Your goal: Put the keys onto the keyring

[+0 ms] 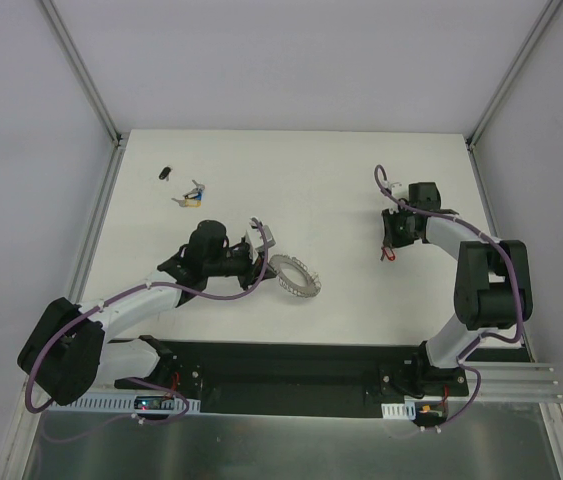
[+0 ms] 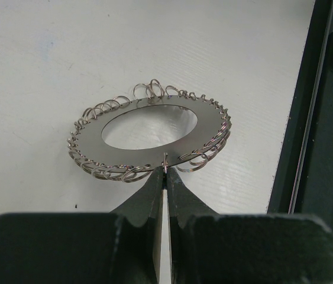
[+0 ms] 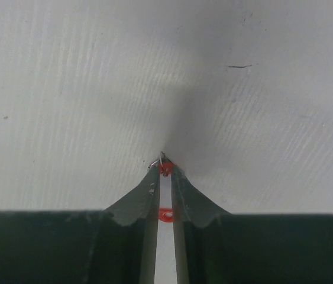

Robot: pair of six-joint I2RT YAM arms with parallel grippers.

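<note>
Left end effector (image 2: pixel 165 173) pinches keyring (image 2: pixel 209 126) edge; right end effector (image 3: pixel 164 165) is closing on red-tagged key (image 3: pixel 165 170).

The keyring (image 2: pixel 207 133) is shiny grey with silvery looped wire edging. The table (image 2: pixel 48 59) is white and faintly streaked. The key (image 3: pixel 165 170) between the dark-grey right gripper (image 3: pixel 164 161) fingers has a red tag.

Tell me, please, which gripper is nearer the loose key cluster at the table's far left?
Left. The left gripper, holding the keyring, sits a short way right of the key cluster; the right gripper, closing on a red-tagged key, is much farther right.
</note>
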